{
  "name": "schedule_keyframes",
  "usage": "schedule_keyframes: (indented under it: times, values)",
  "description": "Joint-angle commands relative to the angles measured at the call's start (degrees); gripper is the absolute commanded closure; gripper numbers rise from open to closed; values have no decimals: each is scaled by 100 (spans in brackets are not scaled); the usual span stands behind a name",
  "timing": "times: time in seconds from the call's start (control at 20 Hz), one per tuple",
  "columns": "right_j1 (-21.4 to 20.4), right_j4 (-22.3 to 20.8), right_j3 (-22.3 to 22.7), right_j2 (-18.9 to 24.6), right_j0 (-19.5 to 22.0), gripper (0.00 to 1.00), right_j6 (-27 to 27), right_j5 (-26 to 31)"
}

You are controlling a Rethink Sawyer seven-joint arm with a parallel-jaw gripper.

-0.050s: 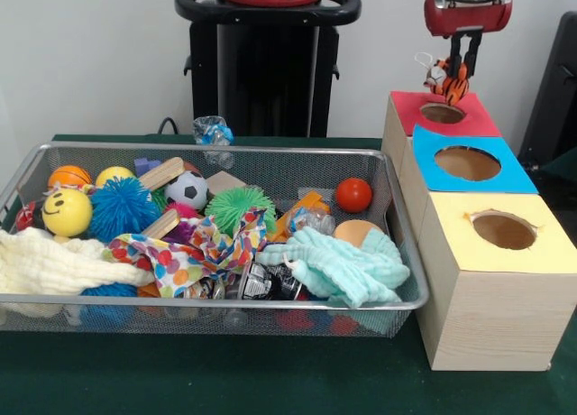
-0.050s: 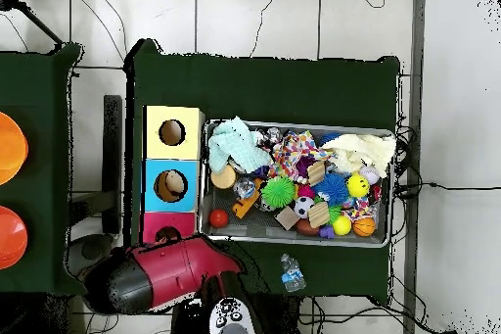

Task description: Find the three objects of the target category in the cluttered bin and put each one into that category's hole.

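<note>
Tiger toy over the red hole.
We are seeing the gripper (image 1: 455, 72) hanging above the red hole (image 1: 443, 113) of the wooden box (image 1: 487, 316), its jaws pinching a small striped tiger toy (image 1: 446, 79). The wire basket (image 1: 401, 253), at nine o'clock from the box, is holding balls, cloths and blocks.
</note>
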State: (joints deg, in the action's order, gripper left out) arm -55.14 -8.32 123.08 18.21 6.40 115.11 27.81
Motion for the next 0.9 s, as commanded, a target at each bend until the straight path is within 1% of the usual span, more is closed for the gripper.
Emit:
schedule_keyframes:
  times: [0.05, 0.9]
  values:
    - [29, -340, 235, 377, 193, 100, -155, -190]
    - [37, -295, 263, 447, 278, 100, -172, -271]
